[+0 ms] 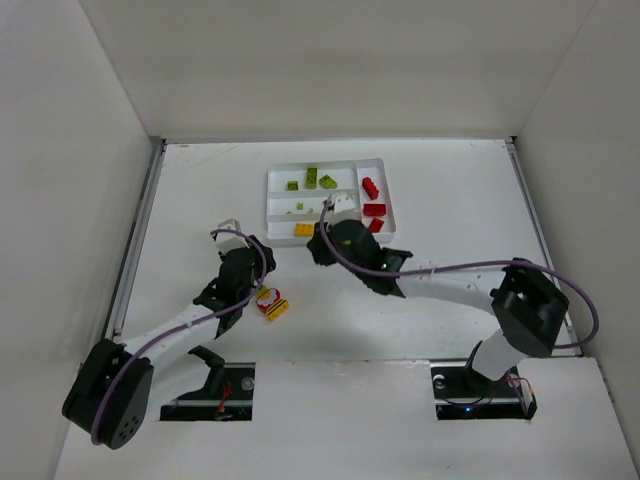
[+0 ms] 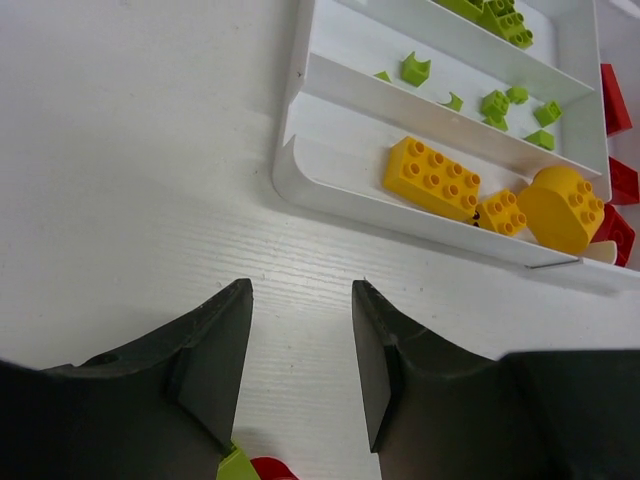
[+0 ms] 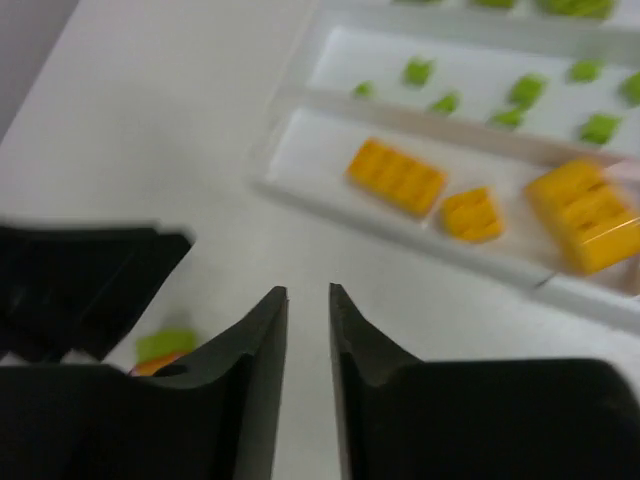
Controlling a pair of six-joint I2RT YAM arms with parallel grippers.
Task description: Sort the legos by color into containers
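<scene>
The left gripper [image 2: 300, 292] hangs released over the white table [image 2: 120, 150], just beside a loose clump of red, yellow and lime-green plastic bricks [image 1: 271, 304]. The right gripper [image 3: 308, 293] is narrowly parted and grips nothing. In the flat white plastic tray [image 2: 298, 170], yellow-orange bricks [image 2: 432, 178] lie in the near slot and small lime-green pieces [image 2: 495, 102] in the next (red bricks [image 1: 373, 208] sit in the crosswise slot).
</scene>
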